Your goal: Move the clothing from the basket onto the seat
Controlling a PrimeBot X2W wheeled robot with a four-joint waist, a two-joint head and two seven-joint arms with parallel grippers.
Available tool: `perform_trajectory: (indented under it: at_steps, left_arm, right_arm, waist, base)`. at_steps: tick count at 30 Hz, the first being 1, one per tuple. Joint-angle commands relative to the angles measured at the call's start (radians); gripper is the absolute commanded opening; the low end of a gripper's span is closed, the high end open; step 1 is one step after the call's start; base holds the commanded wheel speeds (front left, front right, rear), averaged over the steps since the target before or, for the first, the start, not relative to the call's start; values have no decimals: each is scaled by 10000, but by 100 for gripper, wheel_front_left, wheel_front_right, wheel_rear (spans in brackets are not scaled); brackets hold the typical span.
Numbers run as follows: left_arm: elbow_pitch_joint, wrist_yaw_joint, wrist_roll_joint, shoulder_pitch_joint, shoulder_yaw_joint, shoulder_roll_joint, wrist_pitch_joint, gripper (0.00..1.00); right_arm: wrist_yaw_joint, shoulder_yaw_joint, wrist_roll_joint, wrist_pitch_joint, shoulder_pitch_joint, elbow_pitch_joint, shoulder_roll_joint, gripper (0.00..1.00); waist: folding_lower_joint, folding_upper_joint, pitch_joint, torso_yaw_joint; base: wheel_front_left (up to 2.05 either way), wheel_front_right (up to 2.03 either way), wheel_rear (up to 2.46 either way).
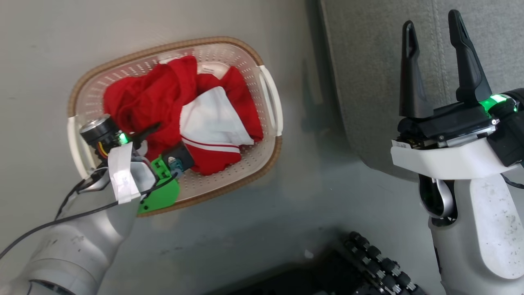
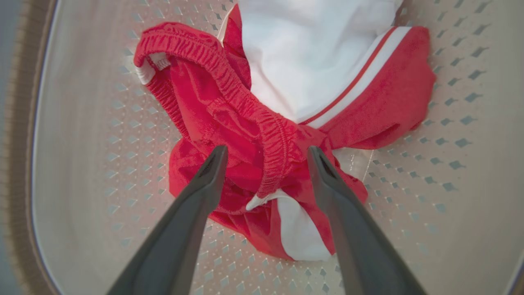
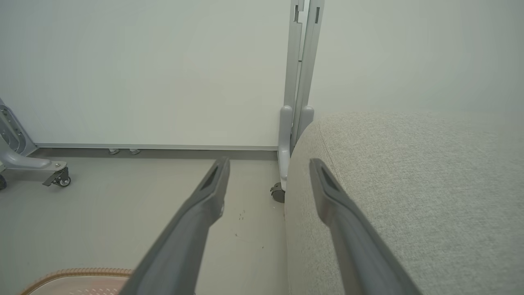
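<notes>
Here is the left hand (image 2: pixel 267 151) down inside the basket (image 1: pixel 250 162), fingers spread wide and nothing pinched between them. From the left wrist, the two dark fingers straddle a bunched elastic waistband (image 2: pixel 245 102) on the red clothing (image 1: pixel 159 94), tips right at the fabric, though I cannot tell whether they touch it. The clothing is all in the basket, a crumpled red heap with a white panel (image 1: pixel 215 119) on top, edged by a thin red-and-white stripe. The basket sits on the grey floor (image 1: pixel 254 229), just beside the seat (image 1: pixel 368 82), which runs along the right of the head view. Over there the right hand (image 1: pixel 432 19) is held up with its fingers pointing away from the robot, spread apart and empty, showing against the light-grey cushion in the head view. From the right wrist, one finger lines up over the floor and the other over the rounded edge of the seat, with a grey post (image 3: pixel 301 61) on a small caster (image 3: pixel 278 192) against the pale wall beyond, and the brown rim of the basket in the lower left corner.
</notes>
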Motion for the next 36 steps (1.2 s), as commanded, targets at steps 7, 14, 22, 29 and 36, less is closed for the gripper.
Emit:
perform_trajectory:
  at_steps: [7,14,22,29,36]
  left_arm:
    - [510,416,192,-419,-229,559,769,100]
    - [646,739,250,-511,-412,852,1199,100]
    - [689,558,55,-570,-515,712,1561,0]
    - [682,875,-268,-235,-490,115,1170,0]
    - [608,1512,-1124,655,2,-803,166,0]
  right_arm:
    - [1,127,789,-33,-174,-32,47,100]
    - [1,173,1192,-33,-167,-102,52,100]
    - [1,183,1344,-33,-105,-1,50,100]
    - [1,81,974,-33,-103,98,45,100]
    - [-1,-73,285,-33,399,295,36,100]
  waist:
    - [-1,0,911,-1097]
    - [-1,0,1154,-1455]
    - [-1,0,1166,-1393]
    - [-1,0,561,-867]
    - [-1,0,-1143,76]
  base:
    - [0,0,0]
    - [0,0,0]
    - [0,0,0]
    - [0,0,0]
    - [0,0,0]
